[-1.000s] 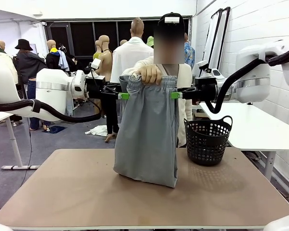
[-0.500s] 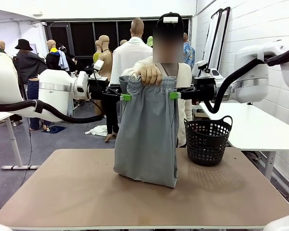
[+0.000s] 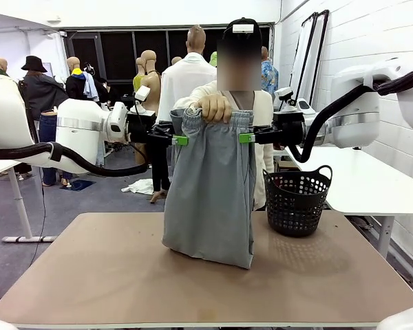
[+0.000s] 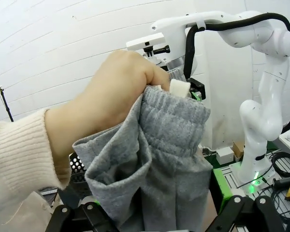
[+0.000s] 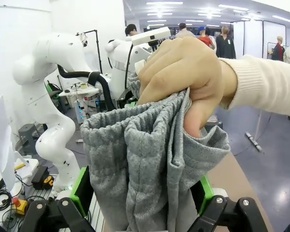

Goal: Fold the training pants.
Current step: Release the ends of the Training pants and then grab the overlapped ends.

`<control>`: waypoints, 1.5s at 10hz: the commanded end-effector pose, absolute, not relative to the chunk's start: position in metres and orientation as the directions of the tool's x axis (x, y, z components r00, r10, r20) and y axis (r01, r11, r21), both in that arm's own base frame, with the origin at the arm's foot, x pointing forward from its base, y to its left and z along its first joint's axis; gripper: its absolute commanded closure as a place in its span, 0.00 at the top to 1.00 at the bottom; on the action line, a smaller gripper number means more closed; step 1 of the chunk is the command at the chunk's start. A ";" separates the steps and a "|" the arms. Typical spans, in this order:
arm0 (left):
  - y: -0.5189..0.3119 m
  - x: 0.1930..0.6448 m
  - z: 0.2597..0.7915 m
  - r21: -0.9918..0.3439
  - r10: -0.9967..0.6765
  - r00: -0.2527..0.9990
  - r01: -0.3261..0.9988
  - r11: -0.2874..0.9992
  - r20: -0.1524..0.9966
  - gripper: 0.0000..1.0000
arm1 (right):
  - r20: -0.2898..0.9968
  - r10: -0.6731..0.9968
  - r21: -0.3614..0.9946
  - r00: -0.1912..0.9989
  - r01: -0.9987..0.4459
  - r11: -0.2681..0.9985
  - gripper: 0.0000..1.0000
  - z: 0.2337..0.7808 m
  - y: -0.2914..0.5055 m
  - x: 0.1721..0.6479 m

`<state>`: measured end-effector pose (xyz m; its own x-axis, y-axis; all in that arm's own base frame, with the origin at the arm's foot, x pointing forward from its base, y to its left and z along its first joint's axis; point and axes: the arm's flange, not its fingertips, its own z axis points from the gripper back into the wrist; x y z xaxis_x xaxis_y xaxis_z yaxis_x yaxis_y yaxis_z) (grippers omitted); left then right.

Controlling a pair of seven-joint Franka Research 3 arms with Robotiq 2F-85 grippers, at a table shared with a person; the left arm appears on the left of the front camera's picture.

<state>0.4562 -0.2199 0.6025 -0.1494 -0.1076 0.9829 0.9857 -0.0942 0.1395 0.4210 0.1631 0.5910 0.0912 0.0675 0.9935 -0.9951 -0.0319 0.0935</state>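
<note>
The light grey training pants (image 3: 210, 196) hang upright over the table, and their lower end rests on the tabletop. A person's hand (image 3: 215, 106) bunches the elastic waistband from above. My left gripper (image 3: 175, 136) sits at the waistband's left edge and my right gripper (image 3: 250, 136) at its right edge. In the left wrist view the left gripper (image 4: 159, 212) is open with the pants (image 4: 169, 145) between its fingers, below the hand (image 4: 111, 96). In the right wrist view the right gripper (image 5: 142, 203) is open and straddles the gathered pants (image 5: 135, 154) under the hand (image 5: 183, 67).
A black perforated basket (image 3: 296, 199) stands on the brown table (image 3: 89, 275), at the back right beside the pants. A white table (image 3: 358, 182) is farther right. The person stands at the far edge, right behind the pants.
My right gripper has edged left toward the waistband and my left gripper slightly right. The hand and the pants have stayed in place.
</note>
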 end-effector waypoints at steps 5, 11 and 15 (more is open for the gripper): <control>-0.224 0.459 0.603 0.112 -0.130 -0.133 0.982 -0.154 0.983 1.00 | 0.998 0.036 0.051 0.050 -0.999 -0.002 1.00 0.589 0.178 0.431; -0.256 0.476 0.606 0.077 -0.106 -0.082 0.996 -0.050 0.991 1.00 | 0.999 0.033 0.035 0.035 -0.999 0.002 1.00 0.593 0.190 0.440; -0.269 0.473 0.606 0.035 -0.092 -0.049 0.990 -0.139 0.995 1.00 | 0.998 0.049 0.031 0.032 -0.999 0.017 1.00 0.590 0.195 0.453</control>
<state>0.4707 -0.2696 0.5992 -0.0726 -0.1050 0.9918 0.9910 -0.1194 0.0599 0.4457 0.1857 0.5902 0.0512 0.0567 0.9971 -0.9987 0.0042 0.0510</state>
